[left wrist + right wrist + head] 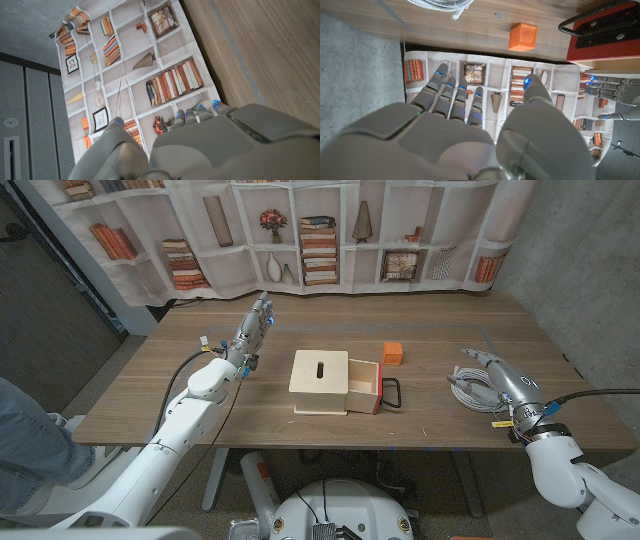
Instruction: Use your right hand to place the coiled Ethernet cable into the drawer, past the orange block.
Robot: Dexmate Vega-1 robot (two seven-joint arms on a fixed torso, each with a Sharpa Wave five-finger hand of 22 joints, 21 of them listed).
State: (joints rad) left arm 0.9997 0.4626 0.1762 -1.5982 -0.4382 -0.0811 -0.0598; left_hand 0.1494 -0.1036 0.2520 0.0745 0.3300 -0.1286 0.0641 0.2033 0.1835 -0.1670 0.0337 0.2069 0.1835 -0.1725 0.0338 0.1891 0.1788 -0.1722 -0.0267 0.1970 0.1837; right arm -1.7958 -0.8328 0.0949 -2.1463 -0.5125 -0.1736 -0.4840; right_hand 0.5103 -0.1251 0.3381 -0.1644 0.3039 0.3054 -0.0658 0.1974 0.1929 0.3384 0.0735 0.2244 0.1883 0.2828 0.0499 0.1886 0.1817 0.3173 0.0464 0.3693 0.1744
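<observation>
Head view: the coiled white Ethernet cable [472, 389] is seen lying on the brown wooden table [140, 395], just beside the right hand [497, 377], whose fingers are stretched out with nothing held. The small orange block [392, 352] is set behind the pale wooden box [320, 382], whose red-fronted drawer [365, 387] is pulled out toward the cable. The left hand [254, 323] is raised, fingers extended, nothing gripped.

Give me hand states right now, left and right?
Left hand: open, holding nothing, raised over the table.
Right hand: open, fingers extended beside the coiled Ethernet cable, not gripping it.
</observation>
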